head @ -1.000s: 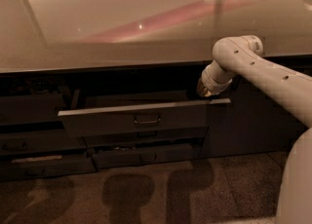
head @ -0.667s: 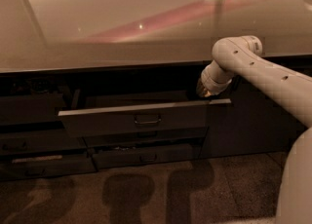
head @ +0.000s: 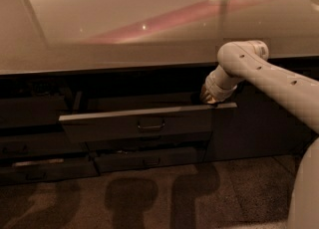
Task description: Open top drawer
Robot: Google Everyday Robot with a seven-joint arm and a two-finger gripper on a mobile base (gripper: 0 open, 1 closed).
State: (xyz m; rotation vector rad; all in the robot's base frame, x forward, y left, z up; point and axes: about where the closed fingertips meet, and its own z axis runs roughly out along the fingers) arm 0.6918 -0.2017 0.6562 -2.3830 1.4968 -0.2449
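A kitchen or an office pantry is suggested. A long, glossy pale table (head: 124, 34) is fitted above stacks of dark grey drawer fronts (head: 144, 161) with small loop handles, and a speckled hard floor (head: 149, 198) is seen below. The top drawer (head: 109, 123) stands pulled out, and the gripper (head: 208, 98) is held at its right upper edge.

One top drawer (head: 109, 126), pulled out. One claw (head: 208, 99) (at that drawer's right end, just over its upper edge). One arm (head: 271, 76). Two lower drawers (head: 129, 162), below-left of claw. One counter (head: 124, 39), above claw. Far-left fronts: count unclear.
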